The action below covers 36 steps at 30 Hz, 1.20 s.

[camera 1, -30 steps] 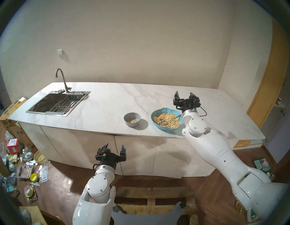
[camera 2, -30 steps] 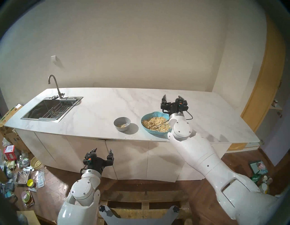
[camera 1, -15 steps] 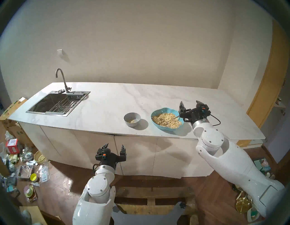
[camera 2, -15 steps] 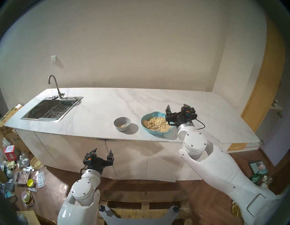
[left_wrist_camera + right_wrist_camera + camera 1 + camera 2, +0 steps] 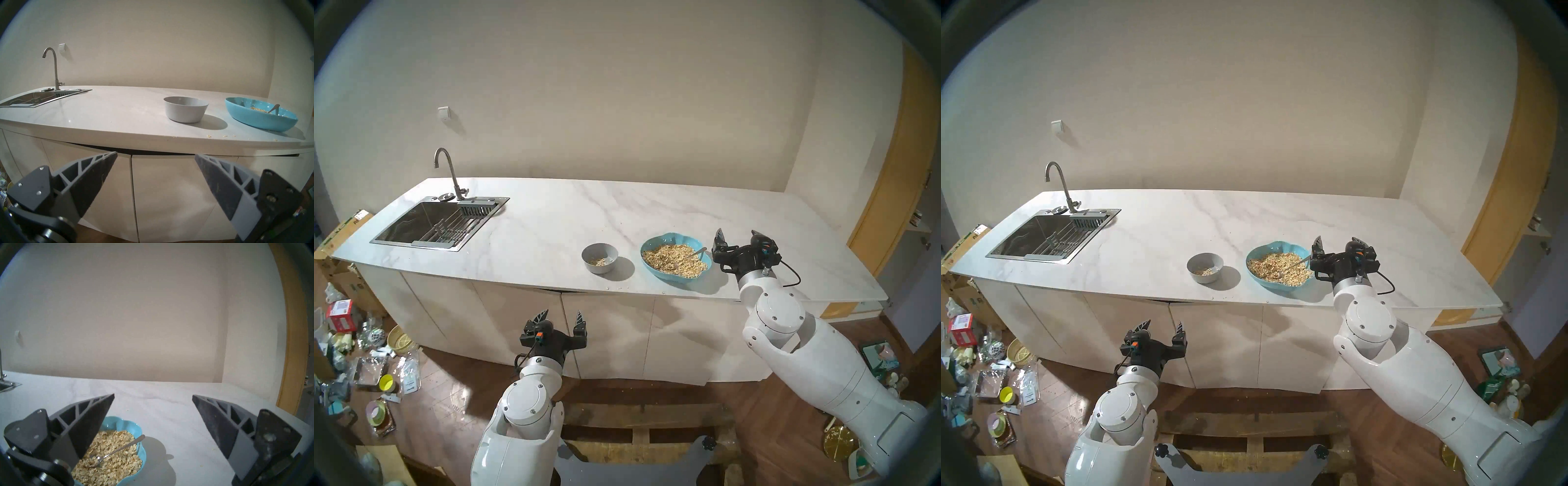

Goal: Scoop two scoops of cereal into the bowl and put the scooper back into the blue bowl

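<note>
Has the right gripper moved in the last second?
Yes. The right gripper, open and empty, has drawn back toward the robot and rightward: it was behind the blue bowl, and now it is beside the bowl's right rim.

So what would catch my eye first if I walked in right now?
Probably the turquoise bowl heaped with oat flakes, a silver spoon lying in it, on the white counter. Just right of it hangs the robot's right pincer, open and empty. Left of the bowl sits a small grey bowl.

Beige wall [image 5: 619, 101] behind white marble counter [image 5: 551, 230], steel sink [image 5: 426, 224].
</note>
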Each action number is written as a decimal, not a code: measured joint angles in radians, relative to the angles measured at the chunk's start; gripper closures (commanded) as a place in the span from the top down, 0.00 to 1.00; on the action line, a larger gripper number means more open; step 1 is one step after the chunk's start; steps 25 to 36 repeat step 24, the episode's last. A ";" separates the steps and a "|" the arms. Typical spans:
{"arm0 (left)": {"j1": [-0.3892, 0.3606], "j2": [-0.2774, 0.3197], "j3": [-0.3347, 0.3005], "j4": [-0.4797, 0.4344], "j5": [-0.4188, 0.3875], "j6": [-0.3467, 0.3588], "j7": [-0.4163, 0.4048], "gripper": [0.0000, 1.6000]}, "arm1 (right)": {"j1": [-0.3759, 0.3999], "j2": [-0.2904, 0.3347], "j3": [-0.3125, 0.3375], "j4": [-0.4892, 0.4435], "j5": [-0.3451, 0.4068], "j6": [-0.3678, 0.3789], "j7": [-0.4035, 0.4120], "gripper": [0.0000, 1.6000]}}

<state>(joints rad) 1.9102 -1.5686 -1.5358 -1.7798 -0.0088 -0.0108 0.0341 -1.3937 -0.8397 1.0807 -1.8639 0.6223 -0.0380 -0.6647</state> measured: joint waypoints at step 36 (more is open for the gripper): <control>0.000 0.000 0.000 0.000 0.000 0.000 0.000 1.00 | -0.002 -0.001 0.002 0.000 -0.001 -0.029 -0.010 1.00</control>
